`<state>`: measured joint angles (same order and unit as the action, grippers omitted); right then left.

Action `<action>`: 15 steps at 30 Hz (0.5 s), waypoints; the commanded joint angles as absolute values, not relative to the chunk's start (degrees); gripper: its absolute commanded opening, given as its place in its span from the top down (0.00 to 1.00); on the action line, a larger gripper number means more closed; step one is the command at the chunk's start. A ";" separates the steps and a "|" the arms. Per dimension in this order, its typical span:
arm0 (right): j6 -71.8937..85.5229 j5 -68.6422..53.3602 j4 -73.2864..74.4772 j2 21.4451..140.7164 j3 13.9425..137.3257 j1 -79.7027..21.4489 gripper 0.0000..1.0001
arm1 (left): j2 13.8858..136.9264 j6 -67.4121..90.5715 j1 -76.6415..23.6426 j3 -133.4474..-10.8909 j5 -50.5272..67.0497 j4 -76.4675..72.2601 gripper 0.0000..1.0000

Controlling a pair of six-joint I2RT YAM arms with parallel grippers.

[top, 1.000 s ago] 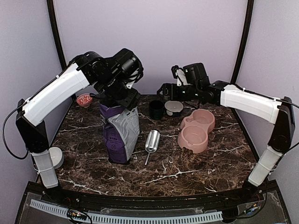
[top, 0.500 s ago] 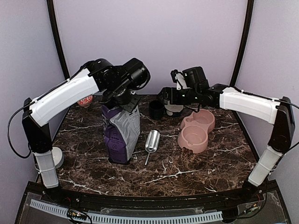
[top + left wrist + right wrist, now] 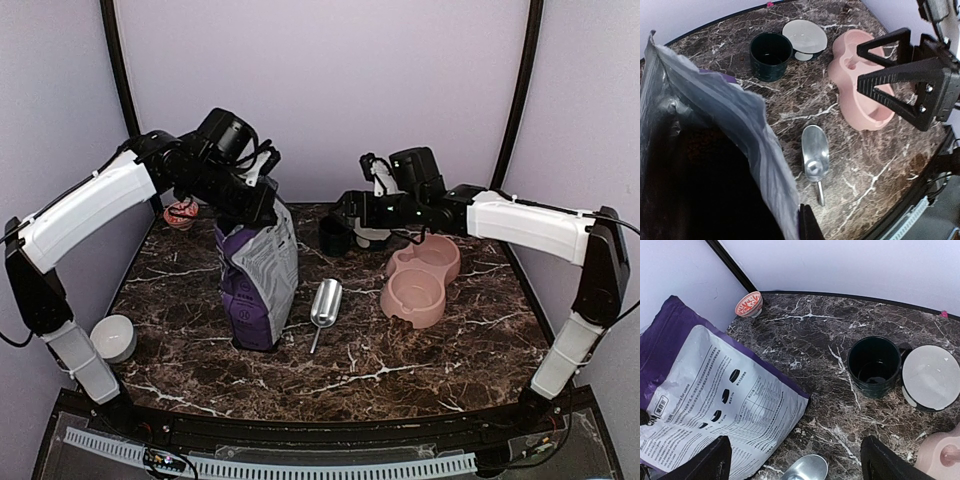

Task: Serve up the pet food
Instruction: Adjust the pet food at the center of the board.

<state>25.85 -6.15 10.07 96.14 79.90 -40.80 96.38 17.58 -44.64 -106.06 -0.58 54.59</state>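
Left gripper [image 3: 260, 197] clamping shut on pet food bag [image 3: 262, 285] rim just beneath it. Right gripper [image 3: 795, 452] hanging wide open, empty. Risk: thin rim slipping out or bag toppling toward scoop [image 3: 327, 300] beside it, spilling kibble [image 3: 697, 142].

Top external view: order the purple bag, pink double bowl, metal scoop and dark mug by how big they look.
1. purple bag
2. pink double bowl
3. metal scoop and dark mug: these look alike, and the mug stands farther back, so I leave them unranked.

pale lilac walls [image 3: 330, 80], black corner posts [image 3: 118, 60], dark brown marble tabletop [image 3: 400, 365] with white veins, soft even light
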 commanded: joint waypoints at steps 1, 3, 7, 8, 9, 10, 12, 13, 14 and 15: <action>26.19 -9.50 6.19 97.37 79.28 -40.39 0.10 | 87.33 21.24 -40.82 -98.41 17.69 36.66 1.00; 26.20 -9.85 6.02 97.84 79.48 -40.43 0.10 | 86.01 21.31 -40.13 -97.55 19.11 35.54 1.00; 26.12 -10.27 5.95 98.67 80.27 -40.43 0.10 | 86.44 20.18 -39.94 -99.93 14.93 39.94 0.93; 26.13 -10.28 5.97 98.86 80.43 -40.41 0.10 | 86.92 20.02 -39.93 -100.91 12.20 41.56 0.87; 26.03 -10.14 6.01 99.07 80.64 -40.43 0.10 | 87.37 19.85 -39.91 -102.11 10.11 42.84 0.81; 25.97 -10.11 6.12 99.34 81.01 -40.43 0.10 | 87.97 19.72 -39.95 -103.14 8.23 44.14 0.72; 25.93 -10.19 6.25 99.75 81.60 -40.43 0.10 | 89.22 19.82 -39.99 -106.04 5.35 46.20 0.62; 25.91 -10.22 6.38 99.84 81.83 -40.43 0.10 | 89.97 19.67 -39.99 -107.08 4.77 46.92 0.58; 25.83 -10.21 6.35 99.85 81.97 -40.43 0.10 | 90.74 19.56 -39.99 -108.27 4.58 47.56 0.55; 25.84 -10.14 6.43 99.88 82.00 -40.43 0.10 | 91.69 19.49 -40.03 -109.50 4.80 48.11 0.52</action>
